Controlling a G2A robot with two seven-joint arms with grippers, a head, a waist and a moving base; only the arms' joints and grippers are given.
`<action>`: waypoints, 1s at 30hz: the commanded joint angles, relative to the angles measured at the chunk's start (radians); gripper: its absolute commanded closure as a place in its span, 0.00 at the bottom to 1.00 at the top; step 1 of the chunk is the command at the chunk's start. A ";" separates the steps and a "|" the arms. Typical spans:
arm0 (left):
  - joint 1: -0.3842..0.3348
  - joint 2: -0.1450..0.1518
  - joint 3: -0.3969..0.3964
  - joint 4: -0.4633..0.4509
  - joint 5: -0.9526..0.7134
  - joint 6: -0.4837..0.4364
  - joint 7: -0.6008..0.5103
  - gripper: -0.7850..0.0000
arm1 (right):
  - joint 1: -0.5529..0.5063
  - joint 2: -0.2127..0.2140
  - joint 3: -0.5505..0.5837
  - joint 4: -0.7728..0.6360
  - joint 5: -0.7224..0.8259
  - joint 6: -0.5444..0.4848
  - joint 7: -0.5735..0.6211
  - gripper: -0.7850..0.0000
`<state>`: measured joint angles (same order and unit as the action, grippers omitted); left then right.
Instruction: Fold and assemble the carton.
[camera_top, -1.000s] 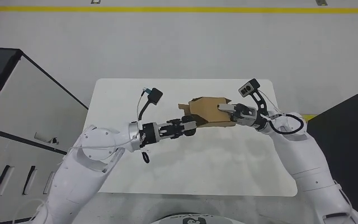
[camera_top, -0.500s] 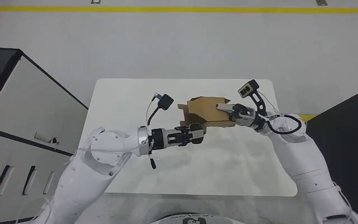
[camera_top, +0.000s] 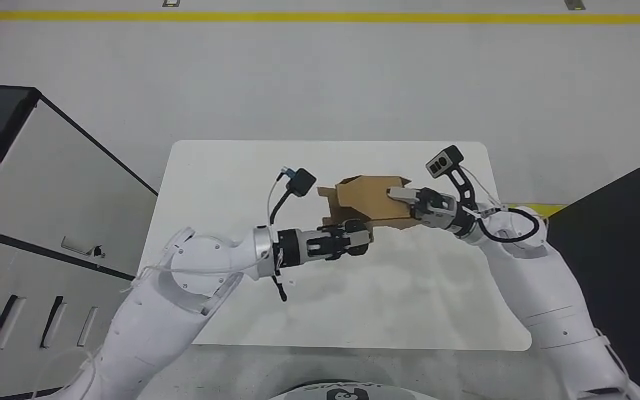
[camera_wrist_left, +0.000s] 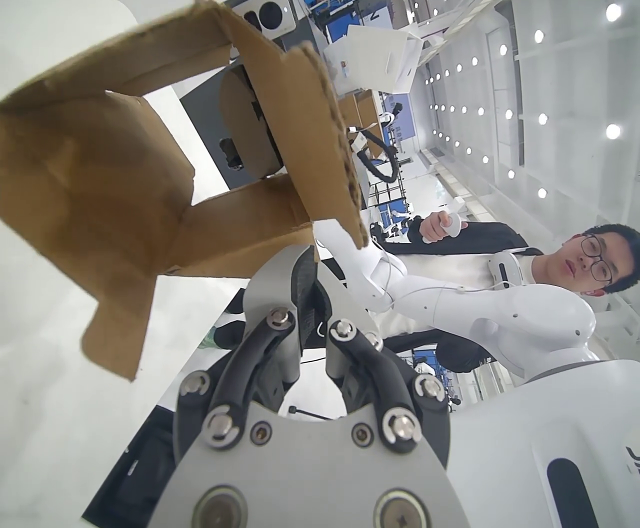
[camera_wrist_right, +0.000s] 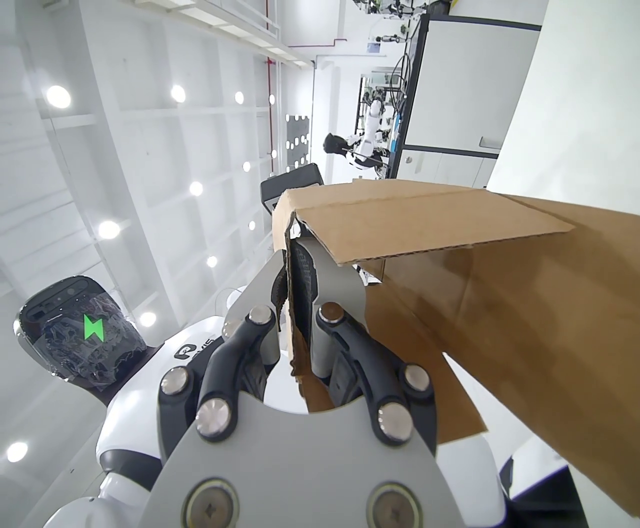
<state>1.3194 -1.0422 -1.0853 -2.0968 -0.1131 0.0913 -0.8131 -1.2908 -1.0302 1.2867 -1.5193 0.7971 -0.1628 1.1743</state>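
The brown carton (camera_top: 365, 196) is held up over the middle of the white table (camera_top: 420, 300), its flaps hanging loose. My right gripper (camera_top: 401, 194) is at the carton's right end, shut on a cardboard edge; in the right wrist view the gripper (camera_wrist_right: 296, 285) pinches that edge of the carton (camera_wrist_right: 500, 280). My left gripper (camera_top: 364, 237) sits at the carton's near side, just under its lower edge. In the left wrist view the left gripper (camera_wrist_left: 311, 267) is shut with nothing between its fingers, right below the open carton (camera_wrist_left: 100, 190).
A grey cabinet (camera_top: 40, 200) stands off the table's left side. A dark object (camera_top: 600, 210) borders the table's right edge. Bare tabletop lies in front of and behind the carton.
My left arm has slid right along the carton's near side and now sits under its lower edge. The right gripper and the carton have barely moved.
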 joint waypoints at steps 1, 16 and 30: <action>0.006 0.001 -0.005 -0.004 0.001 0.000 -0.002 1.00 | -0.002 0.000 0.004 -0.002 0.000 0.001 0.003 1.00; 0.035 0.008 -0.042 -0.027 0.025 0.003 0.019 1.00 | -0.015 0.002 0.020 -0.030 -0.019 -0.018 0.057 1.00; 0.067 0.017 -0.110 -0.047 0.031 -0.006 0.039 1.00 | -0.035 0.015 0.065 -0.060 -0.049 -0.041 0.183 1.00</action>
<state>1.3864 -1.0256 -1.1936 -2.1436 -0.0835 0.0868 -0.7778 -1.3251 -1.0160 1.3517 -1.5770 0.7539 -0.2018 1.3493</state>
